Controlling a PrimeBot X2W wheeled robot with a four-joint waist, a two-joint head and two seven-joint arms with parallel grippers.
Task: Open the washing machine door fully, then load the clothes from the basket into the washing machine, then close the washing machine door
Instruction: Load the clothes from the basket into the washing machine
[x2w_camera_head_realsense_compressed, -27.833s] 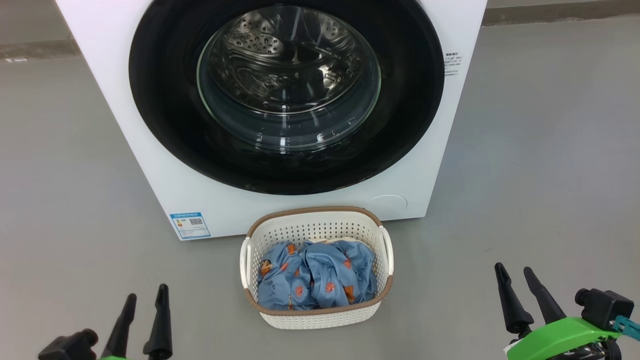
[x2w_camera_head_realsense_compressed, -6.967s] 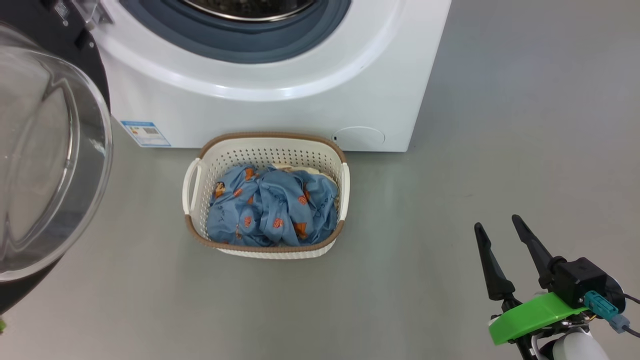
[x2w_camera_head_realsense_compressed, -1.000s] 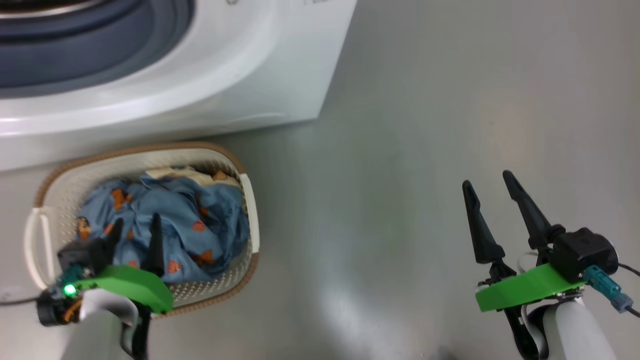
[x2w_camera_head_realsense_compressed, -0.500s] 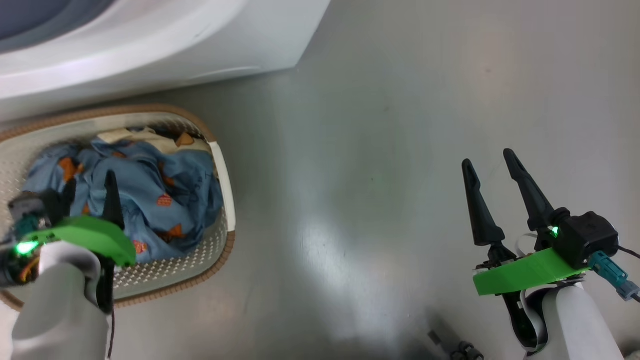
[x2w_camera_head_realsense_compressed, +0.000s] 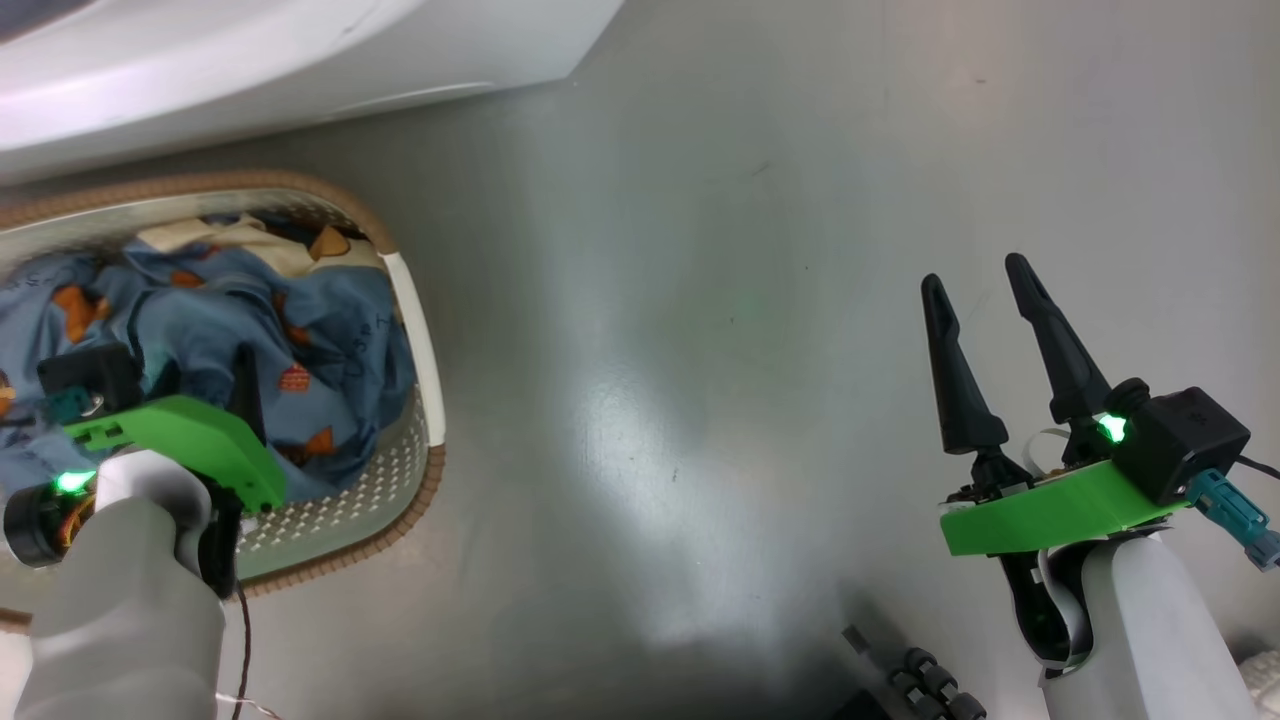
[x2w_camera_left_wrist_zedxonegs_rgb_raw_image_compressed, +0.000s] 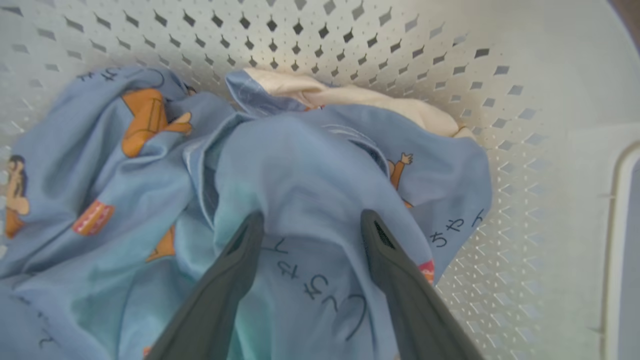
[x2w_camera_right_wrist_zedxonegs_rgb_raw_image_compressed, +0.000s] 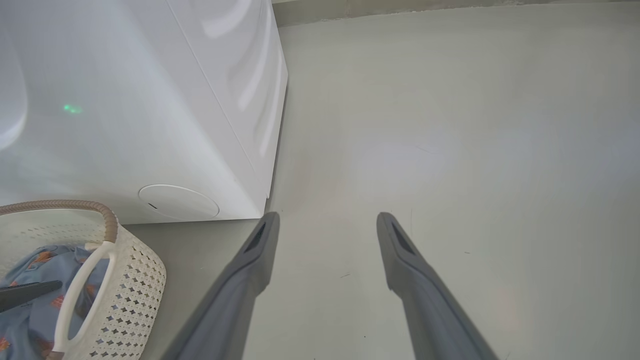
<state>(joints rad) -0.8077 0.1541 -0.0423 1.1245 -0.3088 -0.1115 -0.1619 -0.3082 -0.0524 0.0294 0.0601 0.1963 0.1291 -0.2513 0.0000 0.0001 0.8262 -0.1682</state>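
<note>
Left gripper (x2w_camera_left_wrist_zedxonegs_rgb_raw_image_compressed: 311, 216) spread wide, down inside cream-white perforated plastic basket (x2w_camera_left_wrist_zedxonegs_rgb_raw_image_compressed: 350, 40), fingers straddling fold of light blue cartoon-print clothes (x2w_camera_left_wrist_zedxonegs_rgb_raw_image_compressed: 300, 165) (contact unclear). Right gripper (x2w_camera_head_realsense_compressed: 975, 272) spread wide, empty, over grey floor (x2w_camera_head_realsense_compressed: 700, 300). Big white washing machine (x2w_camera_right_wrist_zedxonegs_rgb_raw_image_compressed: 150, 100) just behind basket.

Left gripper (x2w_camera_left_wrist_zedxonegs_rgb_raw_image_compressed: 311, 216) lower than before, astride the clothes (x2w_camera_left_wrist_zedxonegs_rgb_raw_image_compressed: 300, 160) inside the basket (x2w_camera_left_wrist_zedxonegs_rgb_raw_image_compressed: 525, 75)
</note>
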